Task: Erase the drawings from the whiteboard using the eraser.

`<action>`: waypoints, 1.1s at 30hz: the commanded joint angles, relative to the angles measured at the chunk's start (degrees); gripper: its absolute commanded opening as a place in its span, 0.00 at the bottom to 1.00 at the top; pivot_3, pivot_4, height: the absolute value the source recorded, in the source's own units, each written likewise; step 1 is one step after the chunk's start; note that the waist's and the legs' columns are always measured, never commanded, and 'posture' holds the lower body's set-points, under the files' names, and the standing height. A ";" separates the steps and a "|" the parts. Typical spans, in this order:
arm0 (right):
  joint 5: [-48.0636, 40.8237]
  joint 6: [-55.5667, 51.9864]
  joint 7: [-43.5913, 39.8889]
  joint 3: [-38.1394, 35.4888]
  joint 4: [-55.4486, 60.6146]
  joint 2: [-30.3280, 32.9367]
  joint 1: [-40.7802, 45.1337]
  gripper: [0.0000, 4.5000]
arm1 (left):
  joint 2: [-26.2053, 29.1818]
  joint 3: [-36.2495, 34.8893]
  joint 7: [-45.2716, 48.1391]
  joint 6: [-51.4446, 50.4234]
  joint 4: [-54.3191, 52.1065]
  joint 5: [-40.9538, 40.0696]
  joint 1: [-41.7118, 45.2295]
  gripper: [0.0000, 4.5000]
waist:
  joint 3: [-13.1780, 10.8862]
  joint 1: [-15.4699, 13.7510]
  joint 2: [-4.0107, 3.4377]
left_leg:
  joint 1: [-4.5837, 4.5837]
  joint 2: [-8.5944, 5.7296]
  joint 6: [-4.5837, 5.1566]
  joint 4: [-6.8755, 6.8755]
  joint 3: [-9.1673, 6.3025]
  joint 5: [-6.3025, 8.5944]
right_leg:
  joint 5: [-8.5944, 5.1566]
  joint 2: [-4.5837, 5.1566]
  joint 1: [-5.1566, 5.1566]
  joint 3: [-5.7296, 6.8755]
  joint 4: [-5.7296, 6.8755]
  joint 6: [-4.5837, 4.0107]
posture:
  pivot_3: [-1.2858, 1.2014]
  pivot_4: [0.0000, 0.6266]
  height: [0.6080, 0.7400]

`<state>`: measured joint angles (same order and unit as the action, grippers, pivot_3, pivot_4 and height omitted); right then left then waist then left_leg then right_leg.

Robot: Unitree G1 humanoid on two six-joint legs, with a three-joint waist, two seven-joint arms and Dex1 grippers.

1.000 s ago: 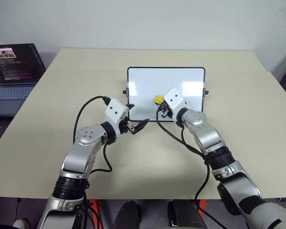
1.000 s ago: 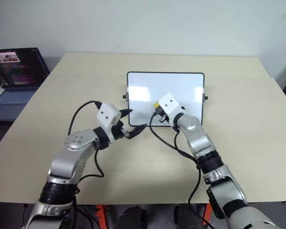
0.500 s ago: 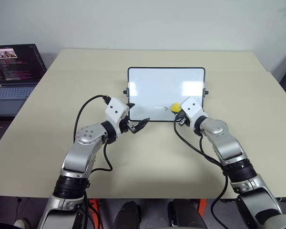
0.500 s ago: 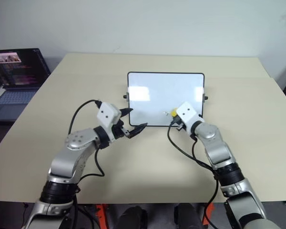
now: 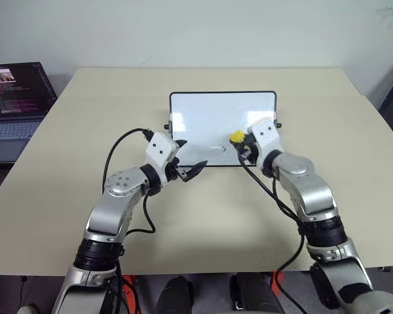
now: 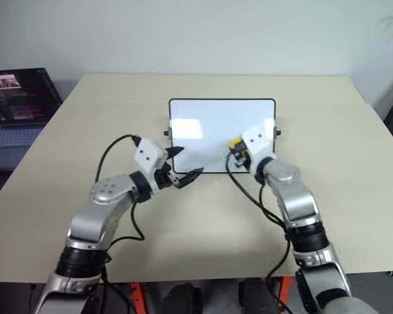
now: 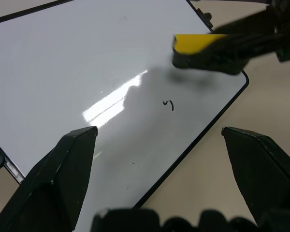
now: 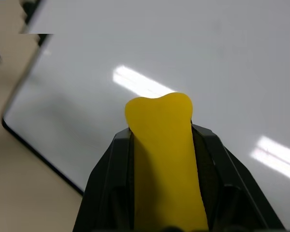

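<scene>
Yellow eraser [image 5: 237, 137] sits clamped between the black fingers of the right gripper [image 5: 242, 145], right of centre in the head view, over the lower right part of the whiteboard [image 5: 209, 114]. One small drawing [image 7: 169, 104] is visible on the board just beside it. The right forearm reaches up from the lower right, pointing level. The left gripper [image 5: 185, 171] hangs with jaws spread and empty at the board's lower left corner.

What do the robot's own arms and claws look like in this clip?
Both arms are silver-grey metal segments with black joint bands. Each wrist carries a white boxy housing with small dark dots. Loose black cables loop from wrist to forearm. The left claw and right claw each have two black, pointed fingers.
</scene>
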<state>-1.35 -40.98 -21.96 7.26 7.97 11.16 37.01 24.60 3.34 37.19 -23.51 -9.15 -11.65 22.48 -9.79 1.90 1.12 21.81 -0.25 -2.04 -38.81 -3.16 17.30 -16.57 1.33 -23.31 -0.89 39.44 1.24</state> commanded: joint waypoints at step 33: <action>9.28 15.45 3.18 7.49 -12.57 0.61 -1.85 0.29 | 0.44 -1.09 -0.55 0.22 -2.27 -0.83 0.66 1.00 | 0.00 -0.09 0.00 | 0.05 -0.03 0.00 0.00 0.03 0.00 | 0.00 0.03 0.01 0.00 -0.10 0.00 | 0.52 0.24 1.00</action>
<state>7.74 -25.55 -18.71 15.10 -6.62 11.98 35.01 24.95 3.12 36.83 -23.67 -9.23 -11.65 22.25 -9.79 1.81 1.13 21.86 -0.28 -2.04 -38.81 -3.13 17.30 -16.57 1.36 -23.30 -0.89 39.34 1.24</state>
